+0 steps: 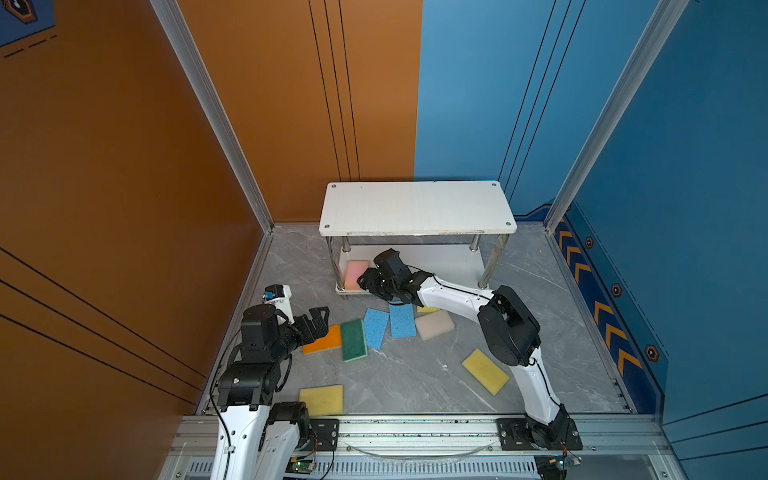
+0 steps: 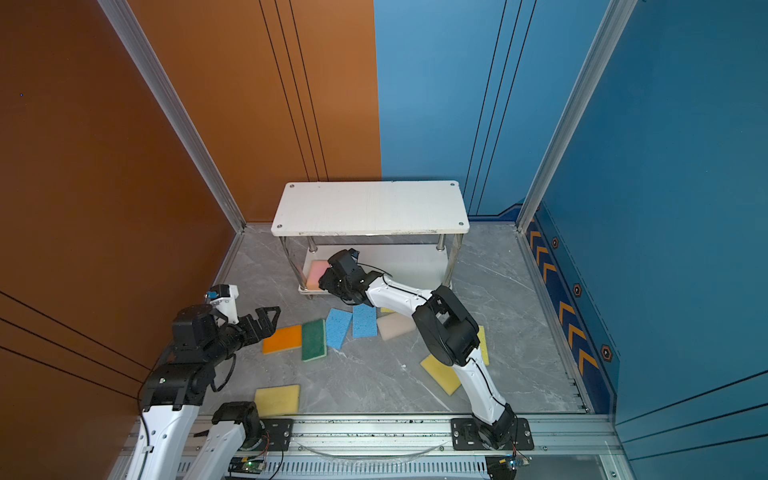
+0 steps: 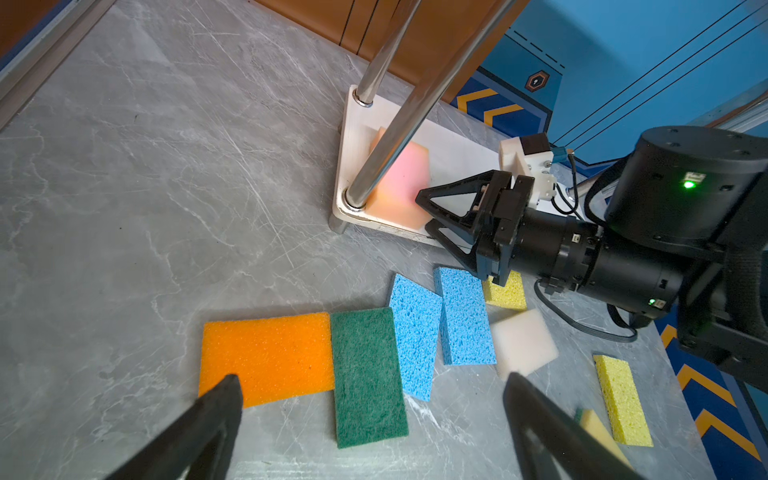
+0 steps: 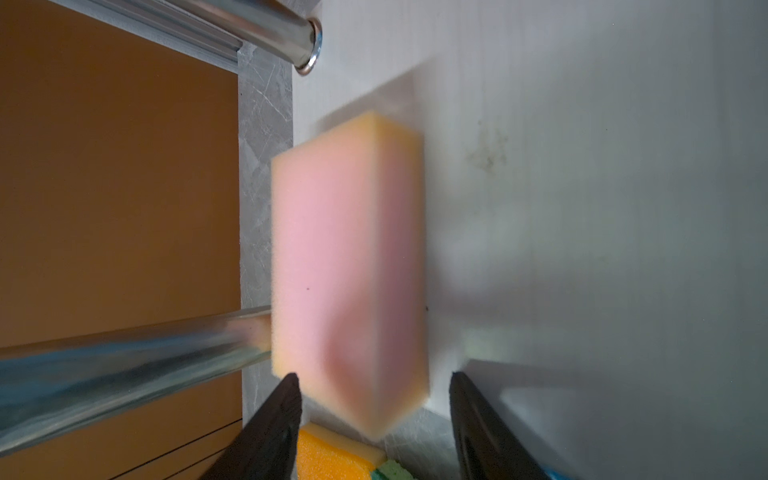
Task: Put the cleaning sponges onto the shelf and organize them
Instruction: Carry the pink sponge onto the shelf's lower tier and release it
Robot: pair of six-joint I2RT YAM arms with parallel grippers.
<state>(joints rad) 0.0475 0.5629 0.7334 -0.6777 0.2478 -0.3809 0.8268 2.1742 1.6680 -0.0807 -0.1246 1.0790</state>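
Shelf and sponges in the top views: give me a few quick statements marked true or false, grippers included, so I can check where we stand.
1. The pink rectangular foam sponge lies on the lower white board of the two-tier metal-legged shelf. True.
2. The shelf's top white board holds two sponges. False: nothing lies on it.
3. The left gripper is shut on the flat orange sponge. False: it is open above that sponge and holds nothing.
4. Both blue porous sponges lie on the grey marbled table. True.
5. The right gripper has its jaws open at the pink sponge. True.
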